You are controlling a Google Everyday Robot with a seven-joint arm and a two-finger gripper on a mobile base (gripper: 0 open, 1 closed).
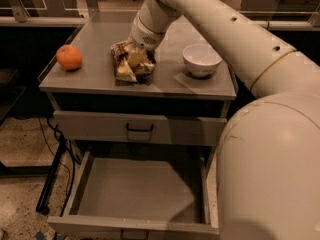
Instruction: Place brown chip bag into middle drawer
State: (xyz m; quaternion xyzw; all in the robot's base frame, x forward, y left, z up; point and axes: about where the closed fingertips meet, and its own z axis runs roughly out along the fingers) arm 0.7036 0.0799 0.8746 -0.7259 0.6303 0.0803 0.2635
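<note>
The brown chip bag (131, 64) is just being lifted, crumpled, off the grey cabinet top (100, 79), left of centre. My gripper (136, 51) comes down from the upper right and holds the bag's top, with the white wrist covering it. The middle drawer (137, 191) is pulled open below, and its flat grey floor is bare. My arm's big white body fills the right side of the view and hides the drawer's right end.
An orange fruit (69, 57) sits at the left of the cabinet top. A white bowl (201, 59) stands right of the bag. The shut top drawer front with a black loop handle (139, 129) lies between the top and the open drawer. Black cables hang at the left.
</note>
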